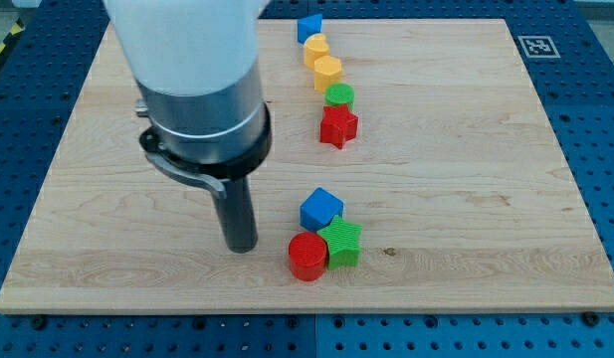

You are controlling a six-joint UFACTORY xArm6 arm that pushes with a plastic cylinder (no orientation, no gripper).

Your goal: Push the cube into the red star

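A blue cube lies low in the view's middle, touching a green star below it and a red cylinder at its lower left. The red star lies higher up, well above the cube, with a green cylinder touching its top. My tip rests on the board to the left of the blue cube and the red cylinder, a short gap away from both.
Above the green cylinder runs a line of a yellow hexagon, a yellow heart and a second blue block near the board's top edge. The arm's white and grey body covers the upper left of the wooden board.
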